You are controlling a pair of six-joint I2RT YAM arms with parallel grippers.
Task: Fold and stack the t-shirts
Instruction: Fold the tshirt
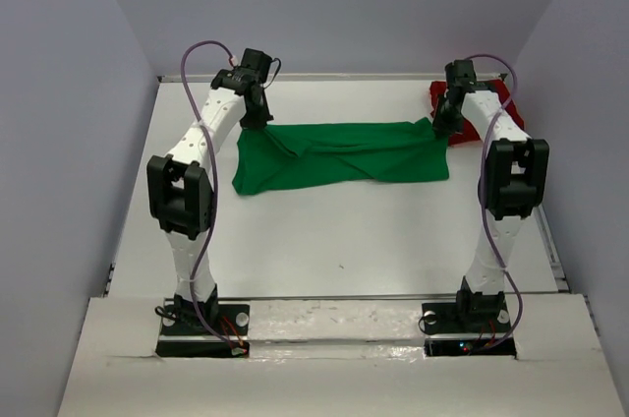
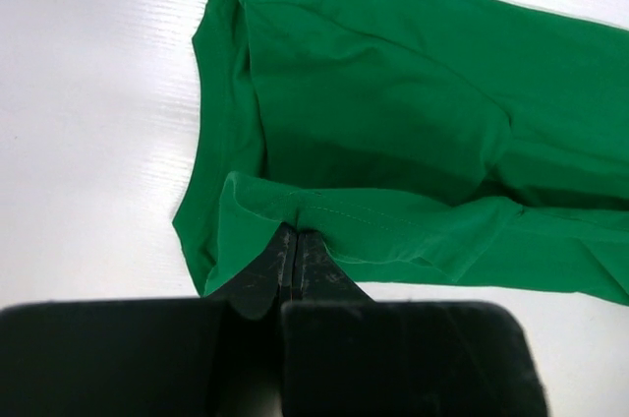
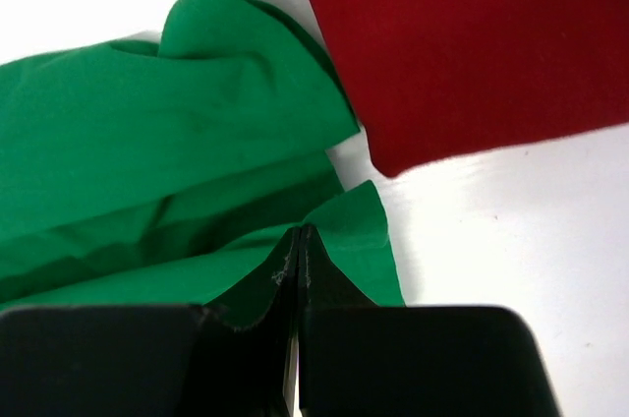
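Observation:
The bright green t-shirt [image 1: 339,156] lies stretched in a wide band across the far half of the table, with folds along its length. My left gripper [image 1: 257,120] pinches its left far edge; the left wrist view shows the jaws [image 2: 296,232] pressed together on a hemmed green fold [image 2: 393,122]. My right gripper [image 1: 444,125] is shut on the shirt's right end, with a green corner [image 3: 197,142] caught between the tips [image 3: 299,230]. The dark red t-shirt [image 1: 440,97] lies folded at the far right corner, mostly behind the right arm, and shows as a flat red patch [image 3: 462,43] just beyond the green cloth.
The white table [image 1: 344,230] is walled by grey panels at the back and sides. A raised rim [image 1: 550,240] runs along the table's right edge. Both arm bases [image 1: 201,324] stand on the near ledge.

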